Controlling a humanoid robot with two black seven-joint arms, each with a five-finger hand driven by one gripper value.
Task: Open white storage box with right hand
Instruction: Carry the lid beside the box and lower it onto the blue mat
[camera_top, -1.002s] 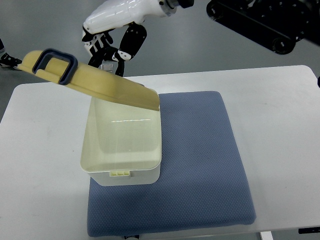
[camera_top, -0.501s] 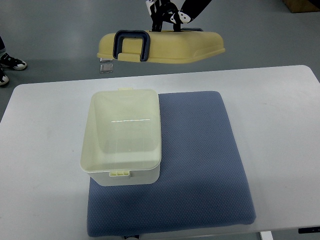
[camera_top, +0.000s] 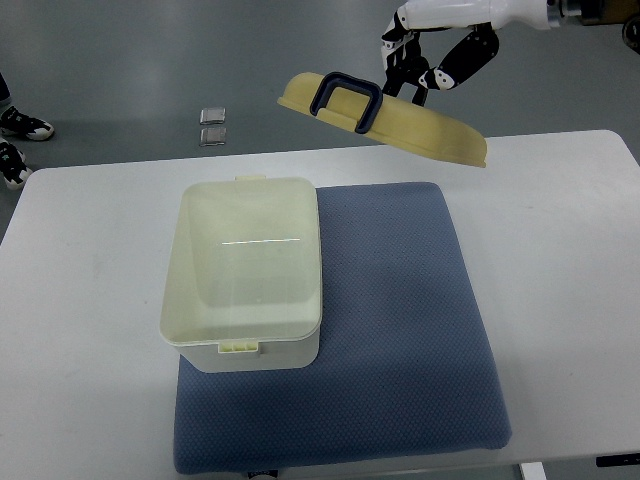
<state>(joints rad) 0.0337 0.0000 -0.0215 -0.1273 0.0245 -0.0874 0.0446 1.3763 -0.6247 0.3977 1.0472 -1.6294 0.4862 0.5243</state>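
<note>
The right hand is clamped on the far edge of the lid, holding it tilted in the air beyond the open box. It should level the lid and lower it onto bare table, keeping clear of the box.

The storage box stands open on the left part of the mat, which lies on the table. Behind and to the right, the lid hangs tilted in the air — held by the right hand — well apart from the box.
</note>
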